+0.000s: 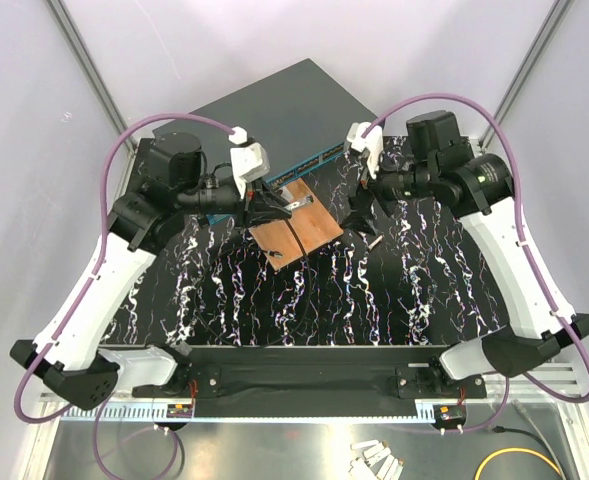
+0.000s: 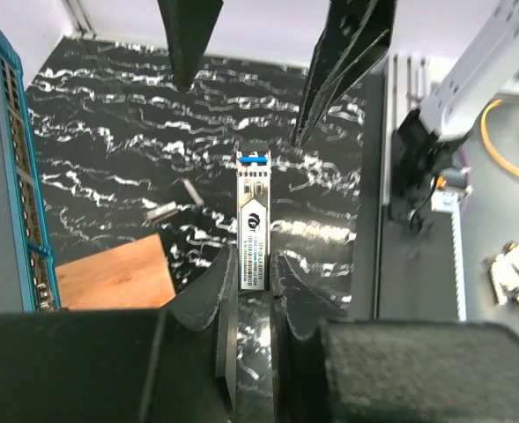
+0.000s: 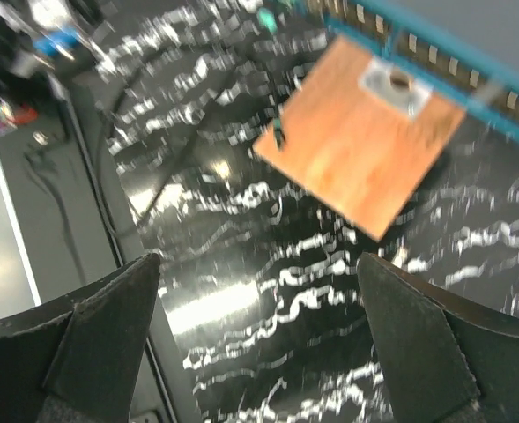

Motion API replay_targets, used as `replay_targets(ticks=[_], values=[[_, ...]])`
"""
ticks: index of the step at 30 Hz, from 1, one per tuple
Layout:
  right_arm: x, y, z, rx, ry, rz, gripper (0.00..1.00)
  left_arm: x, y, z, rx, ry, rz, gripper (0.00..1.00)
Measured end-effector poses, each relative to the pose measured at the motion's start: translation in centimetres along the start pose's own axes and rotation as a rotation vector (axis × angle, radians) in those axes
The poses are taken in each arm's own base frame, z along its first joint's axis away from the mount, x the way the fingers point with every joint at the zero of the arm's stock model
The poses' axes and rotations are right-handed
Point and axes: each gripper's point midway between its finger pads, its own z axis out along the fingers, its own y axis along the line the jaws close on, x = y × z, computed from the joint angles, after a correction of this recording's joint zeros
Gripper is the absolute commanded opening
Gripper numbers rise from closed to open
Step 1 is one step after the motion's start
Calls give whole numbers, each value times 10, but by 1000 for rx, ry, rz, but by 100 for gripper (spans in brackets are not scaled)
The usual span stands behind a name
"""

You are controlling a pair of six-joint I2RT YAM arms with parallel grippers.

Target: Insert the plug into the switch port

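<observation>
Left gripper (image 2: 252,280) — we see it pinching the plug (image 2: 252,225) at centre frame, clear of the ports | right gripper (image 3: 259,326) — spread wide, holding nothing | switch (image 1: 274,110) upper centre of the top view, brown board (image 1: 296,228) just below its teal edge, on the table (image 1: 374,290)

Glossy marbled tabletop (image 1: 374,300), matt wood-grain board (image 1: 314,228), shiny metal plug (image 2: 252,233), matt grey switch (image 1: 294,100).

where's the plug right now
In the left wrist view the plug is at centre frame, clamped upright in the left gripper, with the switch running along the left edge.
</observation>
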Motion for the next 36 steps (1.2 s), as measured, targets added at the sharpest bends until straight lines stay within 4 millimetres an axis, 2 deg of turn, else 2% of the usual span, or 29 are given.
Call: replay_targets(ticks=[3,6,8,12,15,19,21,22,26,31,36], values=[[20,-2,2,28,51,17,100,9,1,2,2,38,26,0],[28,6,-5,40,29,-7,100,17,-2,8,18,69,57,0],[23,13,-13,34,-5,-49,100,22,-6,12,33,91,74,0],[-3,27,-26,-6,-77,-171,100,26,-11,20,68,130,98,0],[-14,32,-25,-40,-107,-240,100,27,-14,27,95,155,99,0],[-10,41,-15,-85,-112,-305,99,35,-18,32,123,194,89,0],[-9,49,-9,-111,-103,-341,94,40,-21,34,133,215,82,0],[-9,53,-6,-125,-103,-358,83,43,-22,34,139,227,79,0],[-10,63,4,-158,-79,-412,66,44,-27,37,154,252,79,0],[-7,63,20,-178,-37,-415,57,43,-28,38,158,258,85,0],[-3,62,22,-172,-22,-412,46,44,-28,38,155,264,88,0]])
